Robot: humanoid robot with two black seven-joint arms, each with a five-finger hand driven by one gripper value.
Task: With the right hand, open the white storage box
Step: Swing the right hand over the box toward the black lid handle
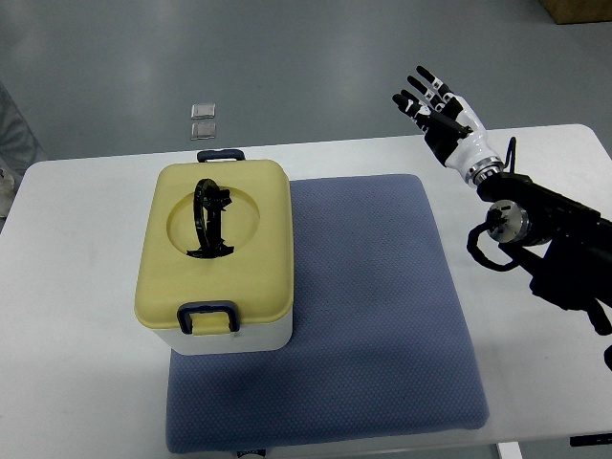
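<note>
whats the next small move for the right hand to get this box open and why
Probably bring the right hand left and down toward the storage box. The hand is open and raised far to the box's right, touching nothing, while the yellow lid is shut with its front latch down.

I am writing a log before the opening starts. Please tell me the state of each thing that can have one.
Storage box: closed, yellow lid on.
Carry handle: standing upright on the lid.
Front latch: down, fastened.
Right hand: open, fingers spread, holding nothing, away from the box.
</note>
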